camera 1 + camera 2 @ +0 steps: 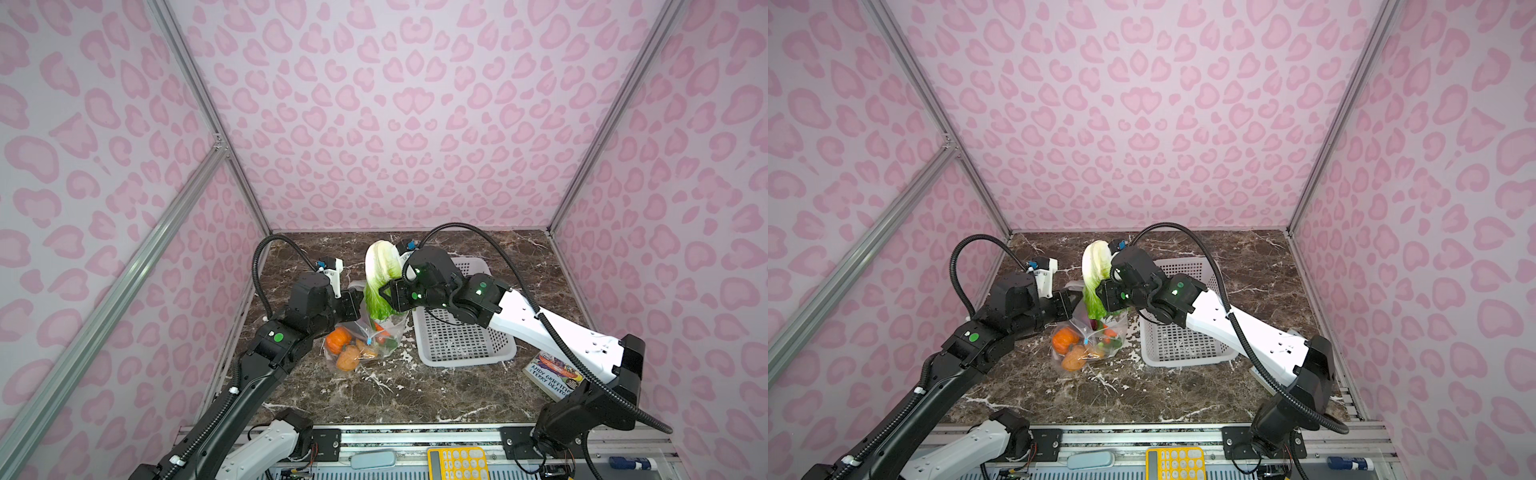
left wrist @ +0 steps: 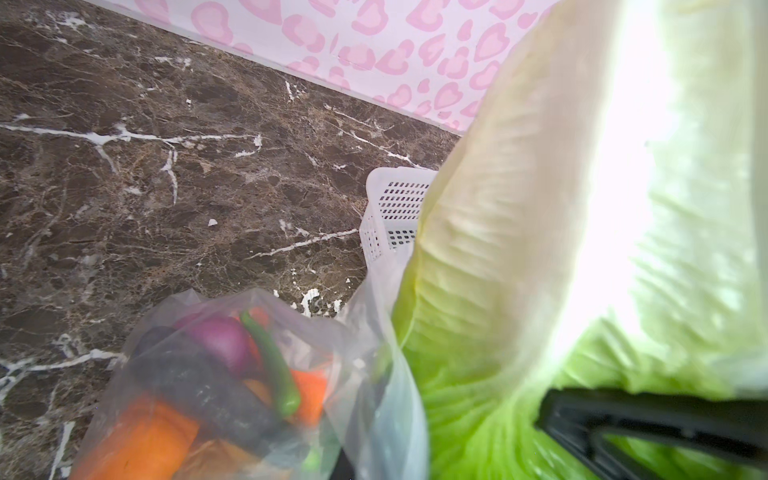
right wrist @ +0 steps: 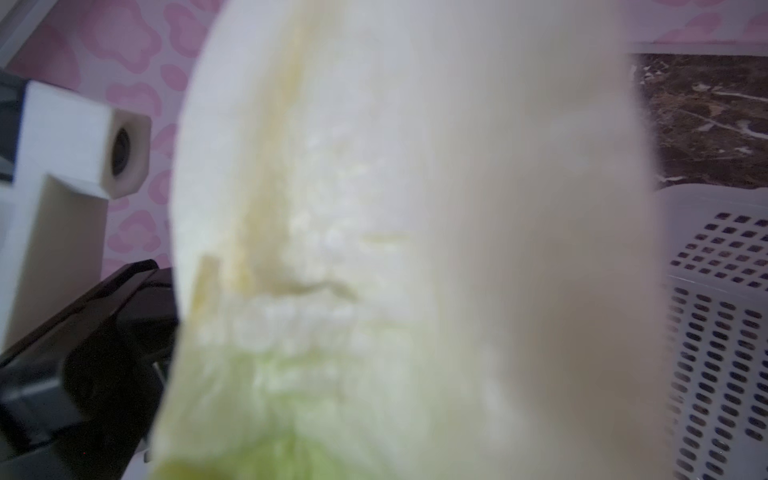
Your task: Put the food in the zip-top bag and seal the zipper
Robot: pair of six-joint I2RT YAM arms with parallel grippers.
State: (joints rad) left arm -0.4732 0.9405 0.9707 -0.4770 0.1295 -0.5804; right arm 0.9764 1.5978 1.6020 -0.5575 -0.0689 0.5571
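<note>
In both top views: grips the cabbage [image 1: 377, 270] in the right gripper [image 1: 390, 297], leafy end down in the mouth of the zip-top bag [image 1: 397, 328]; pinches its rim in the closed left gripper [image 1: 360, 301]. Left wrist: shows onion [image 2: 220, 343] and carrot [image 2: 309, 390] bagged. Right wrist: mostly blurred cabbage. Leaves, seemingly, release and sealing the zipper [image 1: 368, 341].

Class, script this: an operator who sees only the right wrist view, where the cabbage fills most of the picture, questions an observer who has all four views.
Operator: Where is this cabbage?
Observer: In both top views the cabbage hangs leafy end down at the mouth of the zip-top bag.
Operator: What is inside already?
Observer: The left wrist view shows a purple onion inside the bag.
</note>
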